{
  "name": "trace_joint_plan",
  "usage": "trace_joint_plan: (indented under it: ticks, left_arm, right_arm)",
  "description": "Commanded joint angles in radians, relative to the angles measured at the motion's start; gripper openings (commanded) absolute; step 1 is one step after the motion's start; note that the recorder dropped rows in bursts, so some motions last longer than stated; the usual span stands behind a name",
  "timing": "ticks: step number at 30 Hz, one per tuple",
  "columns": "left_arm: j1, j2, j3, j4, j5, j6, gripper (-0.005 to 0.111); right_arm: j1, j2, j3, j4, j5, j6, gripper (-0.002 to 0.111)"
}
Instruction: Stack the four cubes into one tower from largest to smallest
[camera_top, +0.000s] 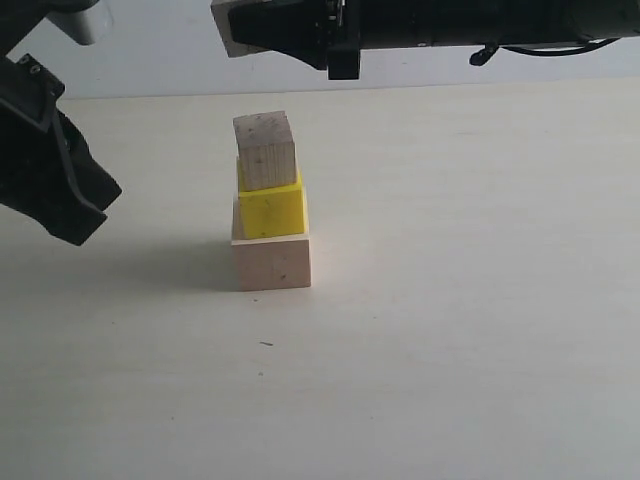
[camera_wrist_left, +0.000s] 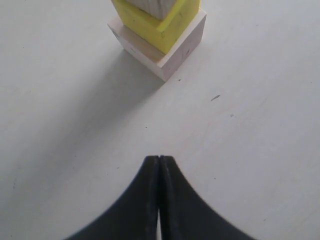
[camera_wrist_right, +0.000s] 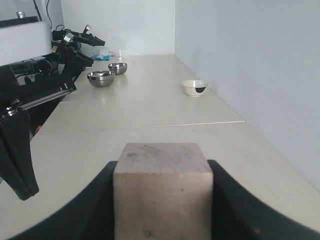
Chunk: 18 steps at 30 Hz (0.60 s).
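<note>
Tower (camera_top: 270, 205) of three cubes stands near the middle of the table (camera_top: 460, 350), its long axis vertical: large pale wood cube (camera_top: 272, 262) as base, yellow cube (camera_top: 272, 210) on it, small wood cube (camera_top: 266, 150) on top, each twisted slightly against the one below. The right gripper (camera_top: 262, 28), lying level and pointing left above the tower, grips the fourth wood cube (camera_wrist_right: 162, 190). The left gripper (camera_wrist_left: 159, 165), jaws pressed together and empty, hangs well apart at the left.

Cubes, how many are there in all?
4. Stacked: large pale cube, yellow cube, small wood cube on top. The fourth cube is held aloft in the right gripper.
</note>
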Motion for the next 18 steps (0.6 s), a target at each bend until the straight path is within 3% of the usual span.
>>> trace_joint_plan:
  ticks: [1, 7, 12, 18]
  left_arm:
    - [0.003, 0.002, 0.002, 0.002, -0.008, 0.003, 0.0]
    - [0.003, 0.002, 0.002, 0.002, -0.008, 0.003, 0.0]
    - [0.003, 0.002, 0.002, 0.002, -0.008, 0.003, 0.0]
    - [0.003, 0.002, 0.002, 0.002, -0.01, 0.003, 0.0]
  right_arm:
    - [0.002, -0.013, 0.005, 0.022, 0.006, 0.006, 0.0]
    - [0.002, -0.06, 0.003, 0.022, -0.158, 0.034, 0.0]
    - [0.002, -0.117, 0.003, 0.022, -0.194, 0.055, 0.0]
    - [0.002, -0.204, 0.005, -0.082, -0.377, 0.225, 0.0]
